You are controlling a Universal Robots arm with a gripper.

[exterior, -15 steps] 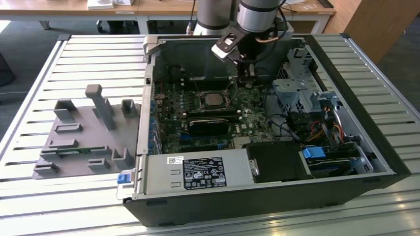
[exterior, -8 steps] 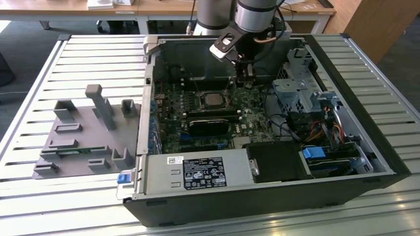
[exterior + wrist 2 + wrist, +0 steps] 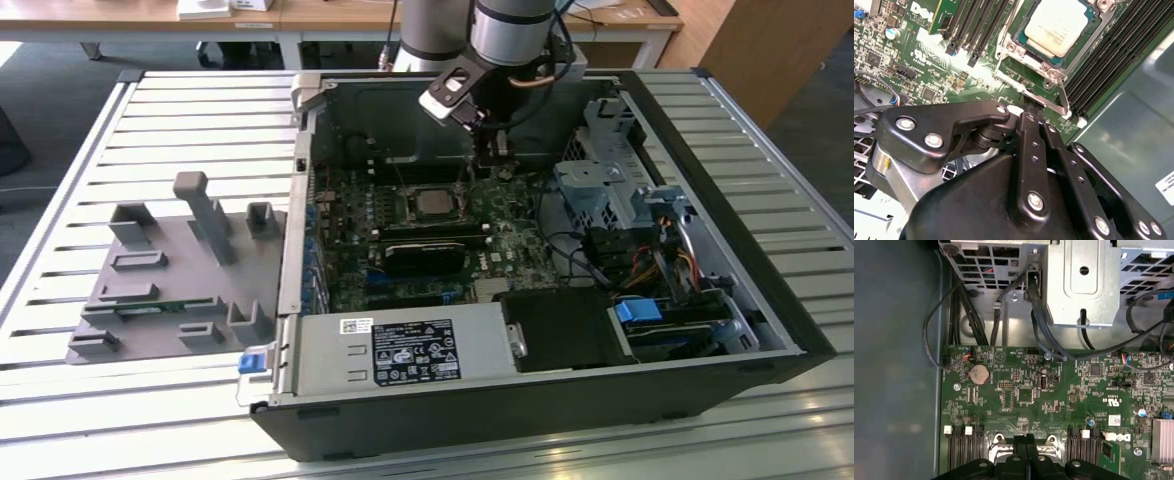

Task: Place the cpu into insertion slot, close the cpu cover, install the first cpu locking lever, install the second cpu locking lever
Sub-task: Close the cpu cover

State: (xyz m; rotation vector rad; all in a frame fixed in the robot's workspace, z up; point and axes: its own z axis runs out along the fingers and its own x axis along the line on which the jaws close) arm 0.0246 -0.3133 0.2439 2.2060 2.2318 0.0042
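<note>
Just beyond the tool [image 3: 1030, 104], the cpu [image 3: 1061, 25].

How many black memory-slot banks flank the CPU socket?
2: one black memory-slot bank on one side of the grey-topped square cpu, the other opposite; slot ends may be hidden.

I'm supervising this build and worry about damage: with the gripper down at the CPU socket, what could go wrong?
1. The gripper, jaws shut, sits at the locking lever beside the memory slots; a sideways slip could scrape them or the board.
2. If the cpu cover isn't flat over the cpu, forcing the lever might stress the chip.
</note>
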